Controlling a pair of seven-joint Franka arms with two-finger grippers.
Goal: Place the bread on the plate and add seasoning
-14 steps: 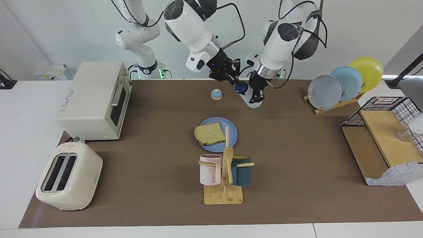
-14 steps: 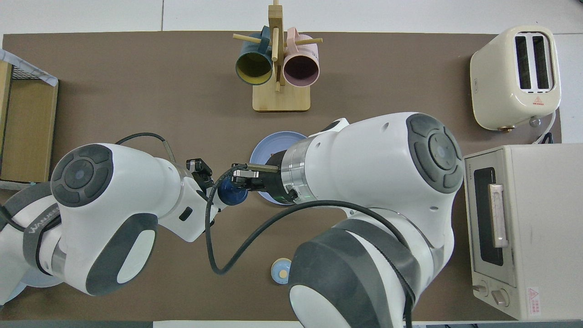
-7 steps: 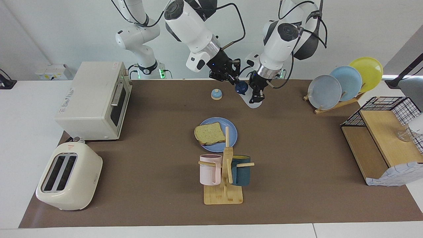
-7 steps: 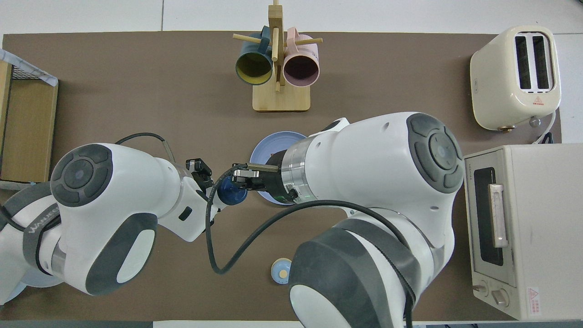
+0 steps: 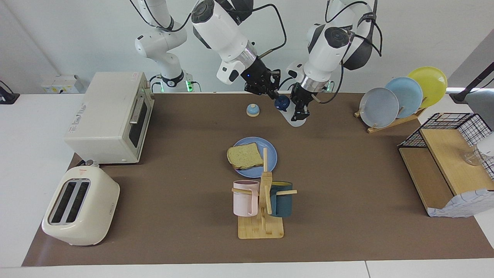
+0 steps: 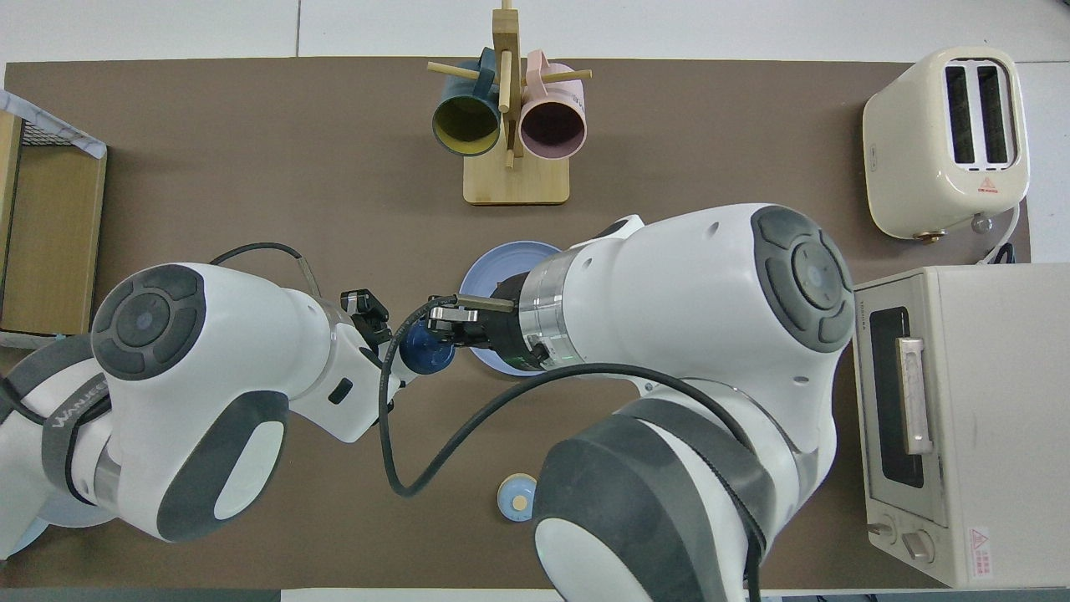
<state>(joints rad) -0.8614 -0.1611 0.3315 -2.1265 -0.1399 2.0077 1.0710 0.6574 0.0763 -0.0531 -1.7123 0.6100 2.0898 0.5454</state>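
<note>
Up in the air over the part of the table close to the robots, the seasoning (image 5: pixel 288 112) is tilted, its white body clamped in the left gripper (image 5: pixel 300 111) and its navy cap (image 5: pixel 281 102) pinched by the closed right gripper (image 5: pixel 274 95). Only the facing view shows much of that pale body; from overhead the bottle is reduced to little more than the round blue cap (image 6: pixel 428 354) wedged between the left gripper (image 6: pixel 378 328) and the right gripper (image 6: pixel 445 322), and the arms' bulky white housings cover much of the table's middle. The facing view also gives the bread (image 5: pixel 244 155) whole, lying on the plate (image 5: pixel 271 152), shifted toward the right arm's end so that a corner reaches the rim. Overhead, the bread is hidden entirely under the right arm and the plate (image 6: pixel 493 265) shows only as a blue crescent. A small bell (image 5: pixel 252 110) sits on the table near the robots, partly cut off overhead (image 6: pixel 514 497) by the right arm. Farther from the robots than the plate stands a wooden mug rack (image 5: pixel 261 216) with a pink mug (image 5: pixel 245 197) and a teal mug (image 5: pixel 281 199); overhead these show their open mouths. A toaster (image 5: pixel 80 204) and a toaster oven (image 5: pixel 110 116) sit at the right arm's end, while the standing plates (image 5: pixel 403 94) at the left arm's end appear clearly only in the facing view.
</note>
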